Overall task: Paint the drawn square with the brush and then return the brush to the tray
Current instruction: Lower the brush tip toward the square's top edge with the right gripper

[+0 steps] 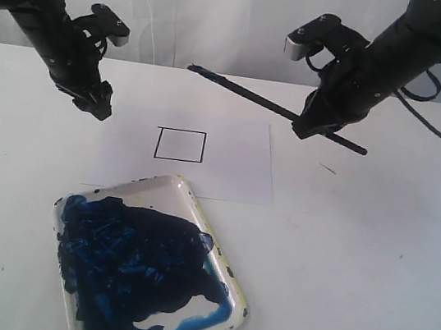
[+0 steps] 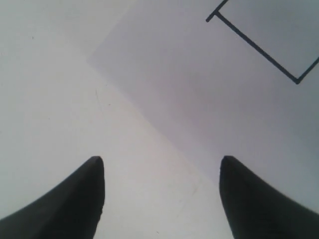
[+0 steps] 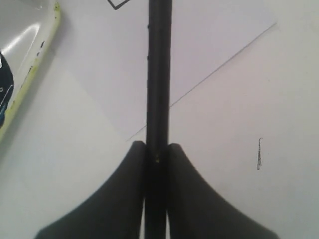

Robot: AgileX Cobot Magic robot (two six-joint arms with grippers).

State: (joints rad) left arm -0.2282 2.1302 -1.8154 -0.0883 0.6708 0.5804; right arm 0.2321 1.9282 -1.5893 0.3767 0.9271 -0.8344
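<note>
The drawn square (image 1: 180, 145) is a black outline, plain white inside, on a white sheet of paper (image 1: 229, 162); part of the square (image 2: 264, 42) shows in the left wrist view. My right gripper (image 1: 307, 127) is shut on the brush (image 1: 252, 95), a long black stick held in the air above the far right of the paper, its far end pointing left. The right wrist view shows the brush (image 3: 158, 74) clamped between both fingers of the right gripper (image 3: 157, 147). The tray (image 1: 240, 301), smeared dark blue, lies in front of the paper. My left gripper (image 1: 97, 103) hangs open left of the square, empty.
The white table (image 1: 372, 262) carries a small dark mark (image 1: 327, 168) right of the paper. The tray's yellowish rim (image 3: 27, 74) appears at one side of the right wrist view. White backdrop behind the arms.
</note>
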